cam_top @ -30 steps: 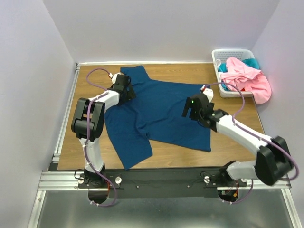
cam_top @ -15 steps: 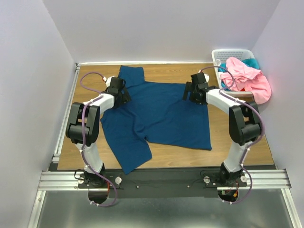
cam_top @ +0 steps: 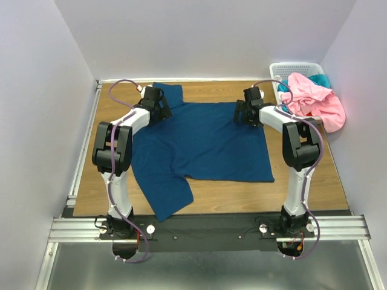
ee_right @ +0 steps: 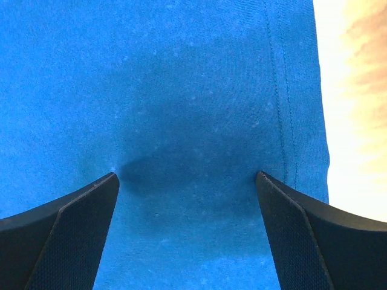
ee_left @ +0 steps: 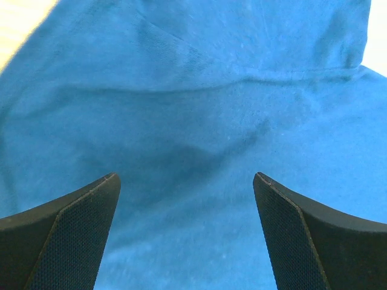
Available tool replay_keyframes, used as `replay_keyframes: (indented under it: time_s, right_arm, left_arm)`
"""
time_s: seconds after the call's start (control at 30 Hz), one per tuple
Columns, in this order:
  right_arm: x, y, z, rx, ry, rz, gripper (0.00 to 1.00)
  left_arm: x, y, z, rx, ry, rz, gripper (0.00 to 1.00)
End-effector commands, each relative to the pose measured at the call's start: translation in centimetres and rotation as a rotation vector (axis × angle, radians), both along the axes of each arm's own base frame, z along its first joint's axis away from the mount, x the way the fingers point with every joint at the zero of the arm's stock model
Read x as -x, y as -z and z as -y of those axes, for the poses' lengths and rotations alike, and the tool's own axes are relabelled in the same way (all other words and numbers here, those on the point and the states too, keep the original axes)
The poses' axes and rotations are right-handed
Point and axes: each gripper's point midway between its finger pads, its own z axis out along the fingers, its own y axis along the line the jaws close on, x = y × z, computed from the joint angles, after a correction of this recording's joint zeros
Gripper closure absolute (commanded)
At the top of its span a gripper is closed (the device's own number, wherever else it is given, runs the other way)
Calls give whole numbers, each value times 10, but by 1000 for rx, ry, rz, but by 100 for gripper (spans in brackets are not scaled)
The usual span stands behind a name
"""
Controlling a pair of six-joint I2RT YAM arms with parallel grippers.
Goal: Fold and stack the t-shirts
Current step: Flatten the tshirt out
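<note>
The large dark navy-teal t-shirt (cam_top: 202, 142) lies spread on the wooden table, with no print showing. My left gripper (cam_top: 158, 110) is open and pressed down on the shirt near its far left sleeve; its wrist view (ee_left: 186, 178) shows only blue cloth (ee_left: 199, 109) between the wide-apart fingers. My right gripper (cam_top: 247, 113) is open on the shirt's far right corner; its wrist view (ee_right: 187, 176) shows flat cloth and the stitched hem (ee_right: 281, 90). The pink t-shirt (cam_top: 314, 99) and the brighter teal one (cam_top: 321, 79) lie heaped in the basket.
The white slatted basket (cam_top: 289, 67) stands at the far right corner of the table (cam_top: 272, 178), with the pink shirt hanging over its near rim. White walls close in the far, left and right sides. A metal rail (cam_top: 205, 226) runs along the near edge.
My right gripper came down and moved farther, from above the shirt's right part to its far right corner. My left gripper shifted slightly farther. The shirt's right side now lies flatter and wider.
</note>
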Motion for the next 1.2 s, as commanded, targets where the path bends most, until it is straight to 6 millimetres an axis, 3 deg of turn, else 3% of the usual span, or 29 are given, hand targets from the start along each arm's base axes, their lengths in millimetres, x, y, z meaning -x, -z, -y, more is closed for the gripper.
replay_keyframes:
  time_s: [0.0,0.37,0.57,0.77,0.87,1.0,1.07,1.1,1.13,1.17]
  right_arm:
    - [10,33,-1,-33,-23,-93,0]
    - [-6,27,1,-51,-22,-68,0]
    - [-21,35,6,-66,-16,-68,0]
    - [-41,28,11,-57,-30,-31,0]
    - [-49,15,9,-50,-63,1,0]
    - [-50,-37,3,-91,-97,87,0]
    - [-38,-63,1,-112,-93,120,0]
    - [-38,-63,-1,-118,-95,121,0]
    - [-26,-76,0,-126,-94,134,0]
    - [-19,-81,-1,-134,-92,136,0]
  left_arm:
    - [-3,21,11,19,71,-66,2]
    - [-33,44,30,60,127,-117,2]
    - [-50,44,28,48,119,-112,2]
    - [-64,36,32,61,130,-92,2]
    - [-69,20,33,59,139,-66,2]
    - [-68,-33,33,71,133,21,2]
    - [-55,-60,38,67,133,66,2]
    - [-48,-67,39,61,131,77,2]
    - [-37,-91,46,62,126,120,2]
    - [-29,-74,48,50,120,88,2]
